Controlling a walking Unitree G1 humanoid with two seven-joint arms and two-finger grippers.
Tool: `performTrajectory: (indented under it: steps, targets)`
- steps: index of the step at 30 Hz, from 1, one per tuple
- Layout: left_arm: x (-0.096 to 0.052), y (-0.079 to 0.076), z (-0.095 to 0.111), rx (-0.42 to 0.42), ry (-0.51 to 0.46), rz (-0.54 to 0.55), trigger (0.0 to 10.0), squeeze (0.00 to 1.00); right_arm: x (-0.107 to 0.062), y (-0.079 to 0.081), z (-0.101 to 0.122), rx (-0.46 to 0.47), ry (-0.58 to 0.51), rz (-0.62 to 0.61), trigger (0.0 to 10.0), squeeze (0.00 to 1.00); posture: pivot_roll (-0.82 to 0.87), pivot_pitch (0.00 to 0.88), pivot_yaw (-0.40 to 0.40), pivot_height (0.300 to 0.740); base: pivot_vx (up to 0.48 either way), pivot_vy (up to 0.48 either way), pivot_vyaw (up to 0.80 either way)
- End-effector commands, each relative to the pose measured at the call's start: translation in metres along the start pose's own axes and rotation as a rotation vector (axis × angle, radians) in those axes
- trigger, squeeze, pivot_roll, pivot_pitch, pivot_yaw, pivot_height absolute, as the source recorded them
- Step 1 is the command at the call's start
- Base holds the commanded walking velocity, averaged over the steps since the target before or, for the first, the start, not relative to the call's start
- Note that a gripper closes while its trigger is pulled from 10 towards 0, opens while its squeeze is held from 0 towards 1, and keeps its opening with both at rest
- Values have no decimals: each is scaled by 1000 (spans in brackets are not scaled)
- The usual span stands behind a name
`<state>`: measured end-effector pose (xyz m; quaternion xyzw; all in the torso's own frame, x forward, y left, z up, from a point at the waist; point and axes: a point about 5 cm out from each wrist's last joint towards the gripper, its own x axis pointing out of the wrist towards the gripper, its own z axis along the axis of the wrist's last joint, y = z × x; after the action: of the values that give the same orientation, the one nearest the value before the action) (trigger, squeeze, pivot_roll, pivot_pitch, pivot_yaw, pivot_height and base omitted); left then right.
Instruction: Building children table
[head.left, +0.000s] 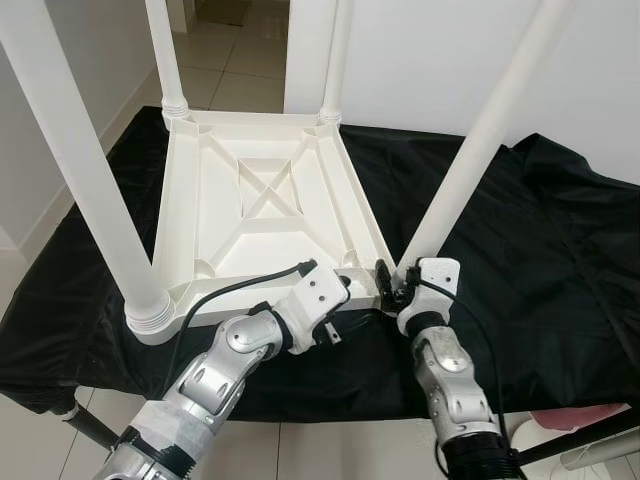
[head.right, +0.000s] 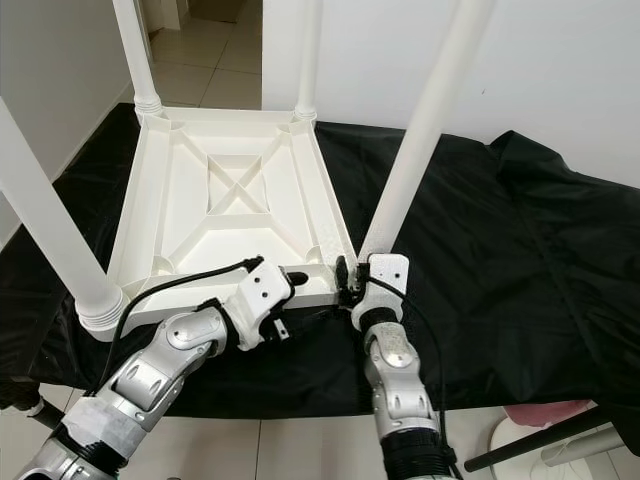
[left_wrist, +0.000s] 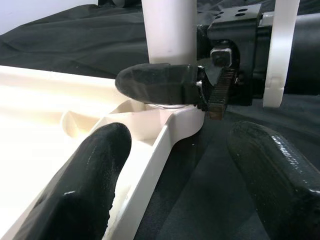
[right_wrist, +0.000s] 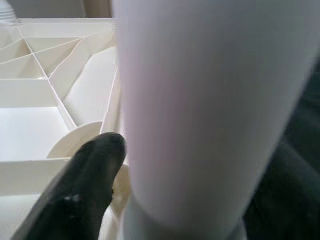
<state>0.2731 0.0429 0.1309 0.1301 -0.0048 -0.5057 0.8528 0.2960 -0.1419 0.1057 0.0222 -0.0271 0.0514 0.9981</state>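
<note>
Right gripper (head.left: 392, 283) clamps its two black fingers around the base of the near right leg (head.left: 480, 140), right where the leg meets the corner of the upturned white plastic table (head.left: 262, 195). From the left eye view, the table lies underside up on a black cloth (head.left: 520, 230), its ribbed frame showing an X brace in the middle. All four legs stand up from the corners: the near left leg (head.left: 75, 160) is thick and close to the camera, the two far legs thinner beyond. The left gripper (head.left: 350, 284) reaches in along the near edge of the table frame, just beside the right gripper.

In the left wrist view, the left gripper's fingers (left_wrist: 85, 185) stand apart, one over the white frame, the other over the black cloth, holding nothing. Ahead of them, a right gripper finger presses across the leg's base.

In the right wrist view, the leg fills the frame, one black finger (right_wrist: 85, 185) touching its left side above the socket.
</note>
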Motion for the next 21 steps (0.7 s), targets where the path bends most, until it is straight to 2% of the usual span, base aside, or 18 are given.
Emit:
performTrajectory:
  steps: [1,11,17,21]
  targets:
    - [1,-1,-1,-12,7,-35,10000,0,-4,-6,-4,2,15,24,10000,0,2,0,-94,740,0,0,0]
    - [-3,-1,-2,-3,-2,-9,10000,0,-10,-18,-8,-23,-6,110,10000,0,11,0,-103,740,0,0,0]
    - [-8,-2,-7,-15,20,-27,10000,0,-6,-31,-7,-68,-23,269,10000,0,10,0,-103,740,0,0,0]
    - [-8,-3,-8,5,32,-40,10000,0,-2,-36,-4,-88,-20,319,10000,0,6,0,-100,740,0,0,0]
